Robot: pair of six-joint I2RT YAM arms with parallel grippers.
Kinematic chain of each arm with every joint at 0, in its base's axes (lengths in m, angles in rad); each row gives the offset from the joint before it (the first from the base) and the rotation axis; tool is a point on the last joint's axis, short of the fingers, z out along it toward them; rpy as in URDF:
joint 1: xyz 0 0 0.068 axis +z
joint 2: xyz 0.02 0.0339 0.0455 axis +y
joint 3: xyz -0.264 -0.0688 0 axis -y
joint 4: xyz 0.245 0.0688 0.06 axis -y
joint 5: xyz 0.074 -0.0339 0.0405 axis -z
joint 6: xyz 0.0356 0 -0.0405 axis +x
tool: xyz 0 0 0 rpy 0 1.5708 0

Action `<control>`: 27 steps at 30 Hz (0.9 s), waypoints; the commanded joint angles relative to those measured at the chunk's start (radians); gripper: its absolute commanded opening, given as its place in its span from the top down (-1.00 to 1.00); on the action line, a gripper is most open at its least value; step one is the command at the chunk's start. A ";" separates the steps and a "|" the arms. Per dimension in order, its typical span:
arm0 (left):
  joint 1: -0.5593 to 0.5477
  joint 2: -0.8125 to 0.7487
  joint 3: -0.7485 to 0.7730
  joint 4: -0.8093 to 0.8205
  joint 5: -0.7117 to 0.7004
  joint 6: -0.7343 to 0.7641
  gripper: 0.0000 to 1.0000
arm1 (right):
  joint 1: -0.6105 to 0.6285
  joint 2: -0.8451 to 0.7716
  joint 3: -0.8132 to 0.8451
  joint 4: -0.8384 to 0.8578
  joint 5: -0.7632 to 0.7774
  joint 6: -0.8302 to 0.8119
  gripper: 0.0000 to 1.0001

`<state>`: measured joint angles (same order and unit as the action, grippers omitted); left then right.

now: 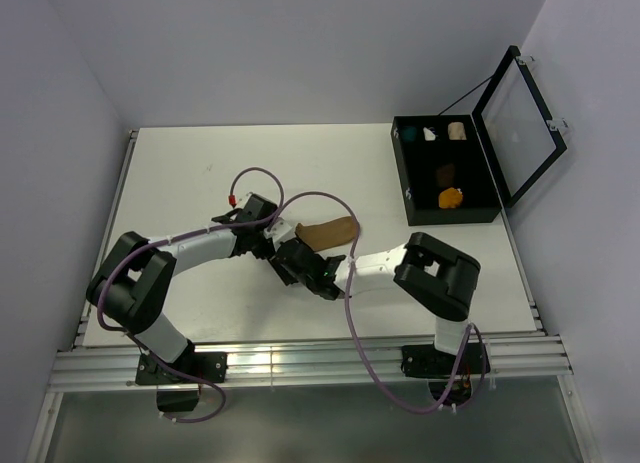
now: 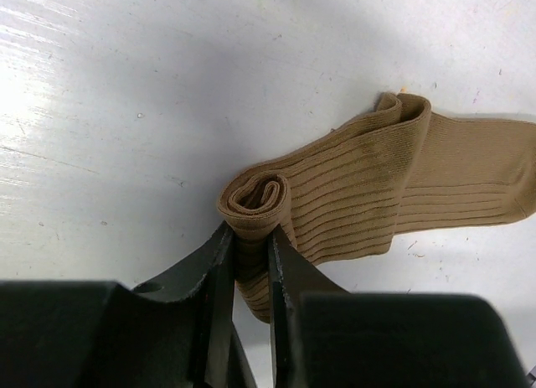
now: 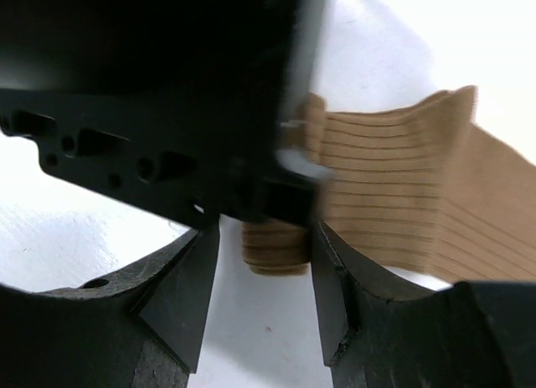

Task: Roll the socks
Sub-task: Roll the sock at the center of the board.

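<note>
**Tan sock, its rolled end pinched by the left tool**

Left tool (image 2: 249,237) is shut tight on the tan sock (image 2: 377,187). It has one finger on each side of the little roll (image 2: 255,195) at the sock's end. Right tool (image 3: 264,237) comes at the same roll from the other side. Its jaws stand apart with the roll in between, and they do not squeeze it. Both tools are right at the roll, nose to nose, so neither is nearer.

From the roll, the flat part of the sock runs long toward the right edge of the desk (image 1: 200,163), leaning a bit to the far edge. I think the roll must go that way, along the sock. Partway along, the cloth has a fold (image 2: 402,111) that could catch.

The sock lies near the middle of the desk. Well apart, at the far right corner, an open black box (image 1: 400,173) holds a dark brown sock (image 1: 446,171), an orange sock (image 1: 451,197) and small bundles (image 1: 429,134).
</note>
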<state>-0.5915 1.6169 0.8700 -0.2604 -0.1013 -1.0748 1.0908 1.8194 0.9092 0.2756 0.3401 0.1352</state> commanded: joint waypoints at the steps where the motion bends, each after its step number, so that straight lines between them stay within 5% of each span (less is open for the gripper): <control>1: -0.007 0.012 0.015 -0.008 0.011 0.006 0.82 | 0.023 0.046 0.051 0.010 0.010 -0.023 -0.08; 7: -0.007 0.009 0.007 0.003 0.018 -0.005 0.82 | 0.023 0.086 0.040 0.014 0.033 -0.002 0.11; 11: -0.007 0.002 -0.009 0.027 0.035 -0.023 0.75 | 0.015 0.098 0.037 -0.001 0.047 0.009 0.95; 12: -0.007 -0.006 -0.020 0.033 0.037 -0.036 0.68 | 0.012 0.093 0.034 -0.001 0.025 0.012 1.00; 18: -0.001 -0.086 -0.064 0.059 -0.003 -0.080 0.29 | -0.096 0.028 -0.061 0.074 -0.218 0.101 1.00; 24: 0.002 -0.207 -0.130 0.118 -0.054 -0.128 -0.17 | -0.271 0.029 -0.136 0.221 -0.620 0.225 1.00; 27: 0.002 -0.233 -0.150 0.138 -0.058 -0.137 -0.21 | -0.339 0.064 -0.165 0.339 -0.806 0.332 1.00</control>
<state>-0.5842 1.4315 0.7372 -0.1848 -0.1280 -1.1755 0.8062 1.8420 0.7902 0.5247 -0.2234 0.3439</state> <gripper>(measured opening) 0.598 0.070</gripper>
